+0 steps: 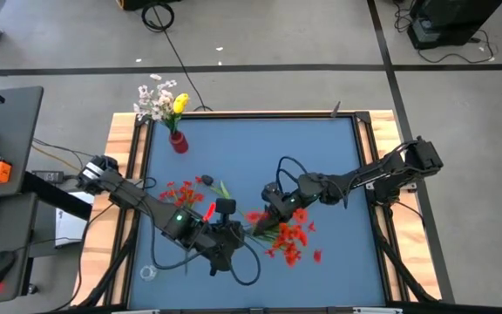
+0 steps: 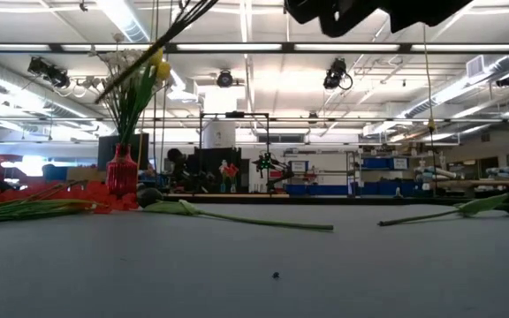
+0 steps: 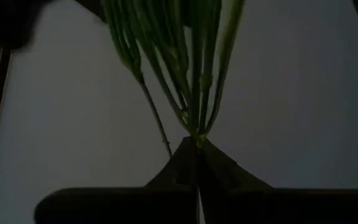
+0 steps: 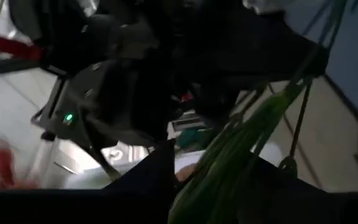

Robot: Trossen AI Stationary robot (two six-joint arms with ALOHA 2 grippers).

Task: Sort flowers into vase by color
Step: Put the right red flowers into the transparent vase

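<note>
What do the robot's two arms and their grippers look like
Both arms are dark, jointed and slim. The left arm has a small green light and a red mark near its wrist. Black cables loop around both wrists. The left gripper has flat, dark, wedge-shaped fingers.

Left arm: enters from the left edge of the worktop [image 1: 338, 157], reaches diagonally toward the near centre, elbow low. Left end effector [image 1: 232, 235]: near the front middle of the worktop, fingers [image 3: 182, 165] pressed together, tips meeting on a bundle of green stems [image 3: 194, 93].

Right arm: enters from the right edge, stretched leftward across the worktop, wrist bent down toward the centre. Right end effector [image 1: 268, 216]: just beside the left one, its fingers [image 4: 148, 180] spread apart, green stems lying between them.

Both end effectors: close together, facing one another.
</note>
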